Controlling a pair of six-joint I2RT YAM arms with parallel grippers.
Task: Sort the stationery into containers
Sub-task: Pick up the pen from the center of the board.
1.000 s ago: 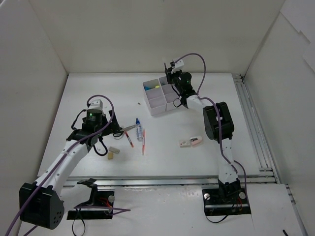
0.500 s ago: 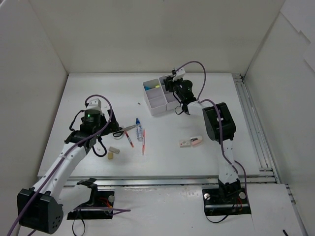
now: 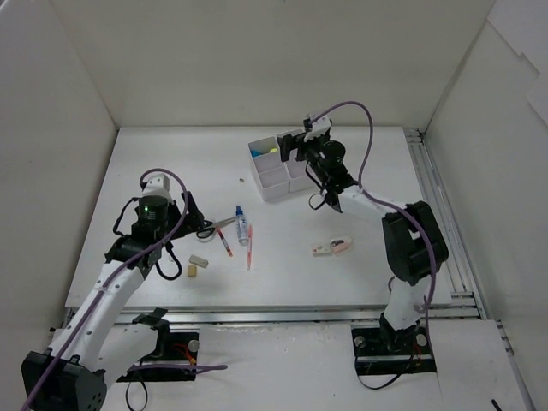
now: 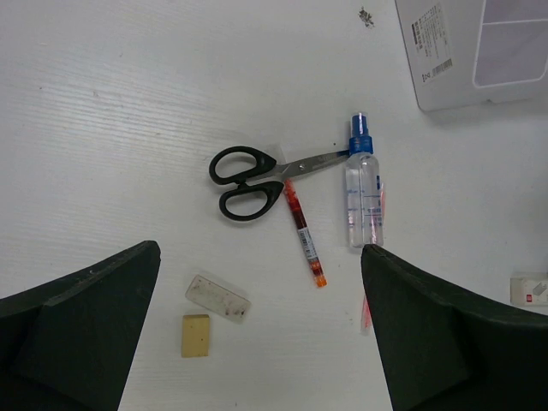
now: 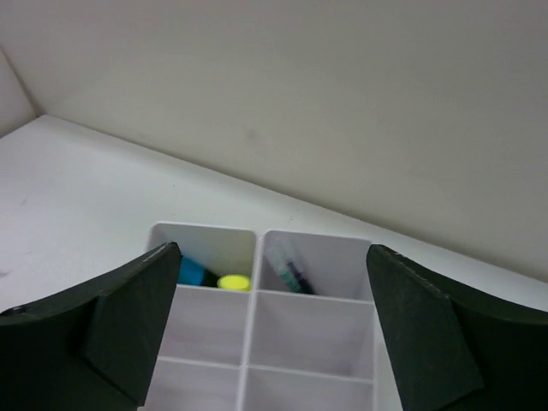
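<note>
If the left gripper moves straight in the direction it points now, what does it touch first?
Probably the black scissors, or the red pen beside them: both lie ahead of the open left gripper. Depth is unclear.

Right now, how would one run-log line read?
left gripper: open, near scissors | right gripper: open, above organiser | highlighters: in far-left compartment | erasers: unsorted
</note>
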